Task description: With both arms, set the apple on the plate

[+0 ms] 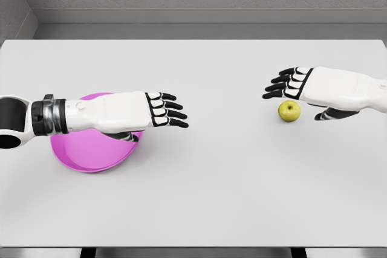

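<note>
My right hand (305, 89) hovers with open fingers over the apple (289, 110), frame right; next, I close around it. Left hand (148, 110), open, covers the plate (78, 155).

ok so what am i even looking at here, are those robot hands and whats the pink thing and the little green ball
Yes, those are a simulated humanoid robot's two five-finger hands, seen from a camera on its head, looking down at a white table. The left hand comes in from the picture's left, fingers spread, over the pink plate. The right hand comes in from the right, fingers open, next to and a little above the green ball, which is an apple lying on the table. Neither hand holds anything. The apple is not on the plate yet; the two lie well apart, at opposite sides of the table.
</note>
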Robot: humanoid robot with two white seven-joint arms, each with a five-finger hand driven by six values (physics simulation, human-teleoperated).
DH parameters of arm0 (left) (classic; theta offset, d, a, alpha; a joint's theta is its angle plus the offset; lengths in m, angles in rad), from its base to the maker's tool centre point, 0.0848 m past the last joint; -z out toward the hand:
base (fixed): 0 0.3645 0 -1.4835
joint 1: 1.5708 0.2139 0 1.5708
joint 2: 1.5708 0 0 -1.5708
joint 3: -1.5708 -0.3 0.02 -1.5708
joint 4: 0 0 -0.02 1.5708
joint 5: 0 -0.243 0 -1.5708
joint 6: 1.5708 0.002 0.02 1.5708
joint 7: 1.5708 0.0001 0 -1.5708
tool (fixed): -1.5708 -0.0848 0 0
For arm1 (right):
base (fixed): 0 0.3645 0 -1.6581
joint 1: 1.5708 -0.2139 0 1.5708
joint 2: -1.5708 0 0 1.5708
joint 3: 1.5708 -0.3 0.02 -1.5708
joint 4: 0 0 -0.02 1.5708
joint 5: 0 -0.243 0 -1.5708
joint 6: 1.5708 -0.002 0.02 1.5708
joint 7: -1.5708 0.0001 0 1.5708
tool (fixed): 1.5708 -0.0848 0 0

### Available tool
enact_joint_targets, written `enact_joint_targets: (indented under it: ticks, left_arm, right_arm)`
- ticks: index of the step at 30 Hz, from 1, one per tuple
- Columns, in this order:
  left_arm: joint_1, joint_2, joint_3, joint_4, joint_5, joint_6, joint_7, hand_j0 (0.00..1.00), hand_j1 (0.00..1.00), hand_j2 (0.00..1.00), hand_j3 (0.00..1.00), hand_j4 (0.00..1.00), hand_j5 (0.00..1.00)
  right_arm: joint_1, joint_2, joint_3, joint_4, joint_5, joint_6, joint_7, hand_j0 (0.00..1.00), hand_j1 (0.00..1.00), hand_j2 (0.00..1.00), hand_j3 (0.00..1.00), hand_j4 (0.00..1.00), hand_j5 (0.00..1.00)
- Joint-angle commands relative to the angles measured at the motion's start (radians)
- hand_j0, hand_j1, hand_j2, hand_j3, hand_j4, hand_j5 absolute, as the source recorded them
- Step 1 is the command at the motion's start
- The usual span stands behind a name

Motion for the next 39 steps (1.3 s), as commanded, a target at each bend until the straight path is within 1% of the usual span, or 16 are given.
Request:
enact_joint_targets:
  ticks: [1, 6, 8, 10, 12, 13, 16, 18, 20, 22, 24, 27, 28, 31, 33, 39]
  left_arm:
    - [0.0, -0.001, 0.0, 0.0, 0.007, 0.001, 0.0, 1.0, 1.0, 1.0, 1.0, 1.0, 1.0]
    - [0.0, -0.002, 0.0, 0.001, 0.007, 0.001, 0.0, 1.0, 1.0, 1.0, 1.0, 1.0, 1.0]
    - [0.0, -0.004, 0.0, 0.001, 0.005, 0.001, 0.0, 1.0, 1.0, 1.0, 1.0, 1.0, 1.0]
    - [-0.002, -0.005, 0.0, 0.001, 0.005, 0.001, -0.004, 1.0, 1.0, 1.0, 1.0, 1.0, 1.0]
    - [-0.002, -0.005, 0.0, 0.001, 0.005, 0.001, -0.004, 1.0, 1.0, 1.0, 1.0, 1.0, 1.0]
    - [-0.002, -0.007, 0.0, 0.001, 0.005, 0.001, -0.004, 1.0, 1.0, 1.0, 1.0, 1.0, 1.0]
    - [-0.002, -0.005, 0.0, 0.001, 0.005, 0.001, -0.004, 1.0, 1.0, 1.0, 1.0, 1.0, 1.0]
    - [-0.002, -0.005, 0.0, 0.001, 0.005, 0.001, -0.004, 1.0, 1.0, 1.0, 1.0, 1.0, 1.0]
    - [-0.002, -0.005, 0.0, 0.001, 0.005, 0.001, -0.004, 1.0, 1.0, 1.0, 1.0, 1.0, 1.0]
    - [-0.002, -0.005, -0.001, 0.001, 0.005, 0.001, -0.004, 1.0, 1.0, 1.0, 1.0, 1.0, 1.0]
    - [-0.002, -0.005, -0.001, 0.001, 0.005, 0.001, -0.004, 1.0, 1.0, 1.0, 1.0, 1.0, 1.0]
    - [-0.002, -0.005, -0.001, 0.001, 0.005, 0.001, -0.004, 1.0, 1.0, 1.0, 1.0, 1.0, 1.0]
    - [-0.002, -0.005, -0.001, 0.001, 0.003, 0.001, -0.004, 1.0, 1.0, 1.0, 1.0, 1.0, 1.0]
    - [0.0, -0.005, -0.003, 0.001, 0.003, 0.001, -0.004, 1.0, 1.0, 1.0, 1.0, 1.0, 1.0]
    - [0.0, -0.007, -0.003, 0.003, 0.003, 0.001, -0.019, 1.0, 1.0, 1.0, 1.0, 1.0, 1.0]
    - [0.0, -0.005, -0.012, 0.01, 0.005, 0.001, -0.021, 1.0, 1.0, 1.0, 1.0, 1.0, 1.0]
  right_arm:
    - [0.0, 0.001, 0.0, 0.0, -0.015, 0.002, 0.016, 1.0, 1.0, 1.0, 1.0, 1.0, 1.0]
    - [-0.018, 0.001, -0.013, 0.005, -0.037, 0.002, 0.002, 1.0, 1.0, 1.0, 1.0, 1.0, 1.0]
    - [-0.015, -0.023, -0.013, 0.049, -0.159, 0.002, 0.043, 1.0, 1.0, 1.0, 1.0, 1.0, 1.0]
    - [-0.009, -0.029, -0.008, 0.117, -0.302, 0.002, 0.171, 1.0, 1.0, 1.0, 1.0, 1.0, 1.0]
    - [-0.008, -0.02, -0.006, 0.149, -0.451, 0.002, 0.171, 1.0, 1.0, 1.0, 1.0, 1.0, 1.0]
    - [-0.011, -0.019, -0.006, 0.149, -0.474, 0.002, 0.171, 1.0, 1.0, 1.0, 1.0, 1.0, 1.0]
    - [-0.014, -0.016, -0.008, 0.157, -0.474, 0.002, 0.171, 1.0, 1.0, 1.0, 1.0, 1.0, 1.0]
    - [-0.017, 0.05, -0.002, 0.186, -0.471, 0.002, 0.171, 1.0, 1.0, 1.0, 1.0, 1.0, 1.0]
    - [-0.018, 0.063, 0.012, 0.194, -0.466, 0.002, 0.171, 1.0, 1.0, 1.0, 1.0, 1.0, 1.0]
    - [-0.038, 0.08, 0.058, 0.255, -0.463, 0.002, 0.171, 1.0, 1.0, 1.0, 1.0, 1.0, 1.0]
    - [-0.04, 0.11, 0.06, 0.266, -0.46, 0.002, 0.171, 1.0, 1.0, 1.0, 1.0, 1.0, 1.0]
    - [-0.049, 0.122, 0.084, 0.286, -0.452, 0.002, 0.171, 1.0, 1.0, 1.0, 1.0, 1.0, 1.0]
    - [-0.051, 0.139, 0.087, 0.307, -0.42, 0.002, 0.171, 1.0, 1.0, 1.0, 1.0, 1.0, 1.0]
    - [-0.058, 0.173, 0.089, 0.341, -0.393, 0.002, 0.171, 1.0, 1.0, 1.0, 1.0, 1.0, 1.0]
    - [-0.058, 0.175, 0.093, 0.341, -0.391, 0.002, 0.171, 1.0, 1.0, 1.0, 1.0, 1.0, 1.0]
    - [-0.066, 0.201, 0.133, 0.388, -0.371, 0.002, 0.171, 1.0, 1.0, 1.0, 1.0, 1.0, 1.0]
